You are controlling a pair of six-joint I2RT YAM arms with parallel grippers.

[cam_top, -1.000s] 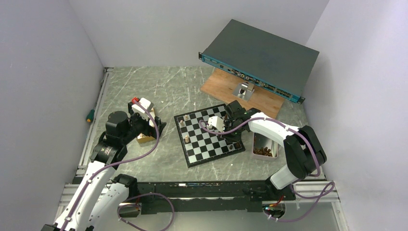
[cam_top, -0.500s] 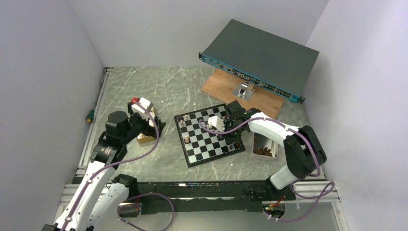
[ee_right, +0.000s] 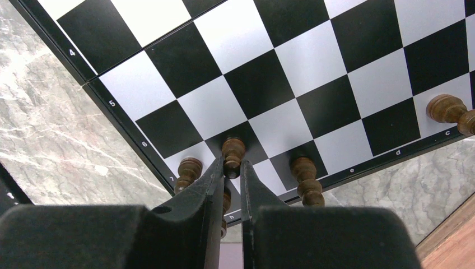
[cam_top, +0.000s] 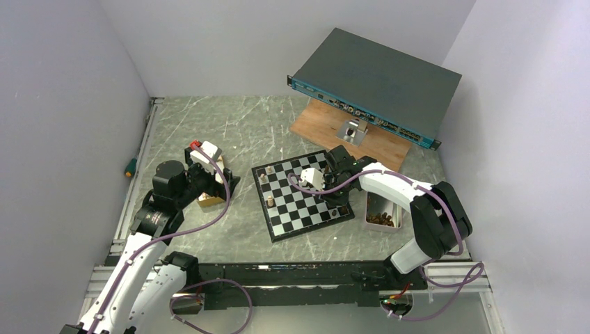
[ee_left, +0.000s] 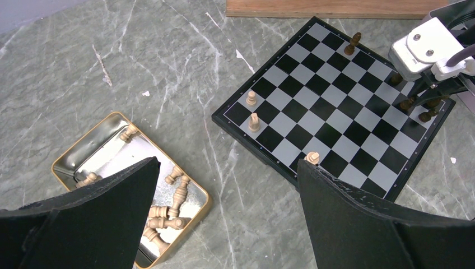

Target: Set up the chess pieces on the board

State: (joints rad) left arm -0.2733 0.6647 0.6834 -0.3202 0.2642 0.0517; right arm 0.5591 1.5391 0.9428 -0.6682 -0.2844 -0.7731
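Note:
The board point(cam_top: 292, 209) lies mid-table. My right gripper point(ee_right: 232, 167) is shut on a dark brown chess piece point(ee_right: 233, 150) over a black square by the board's right edge. Beside it stand three more dark pieces point(ee_right: 189, 168) point(ee_right: 302, 171), and another point(ee_right: 448, 109) stands farther along. In the left wrist view three light tan pieces point(ee_left: 251, 98) point(ee_left: 255, 121) point(ee_left: 312, 158) stand on the board's point(ee_left: 336, 95) left side. My left gripper point(ee_left: 228, 162) hangs open and empty over the marble, between the board and a gold-rimmed tin point(ee_left: 201, 193) holding several light pieces point(ee_left: 179, 193).
A small tray point(cam_top: 369, 202) of dark pieces sits right of the board. Behind the board a dark network switch point(cam_top: 376, 76) leans on a wooden plank point(cam_top: 313, 129). A green-handled screwdriver point(cam_top: 129, 167) lies by the left wall. White walls close in on both sides.

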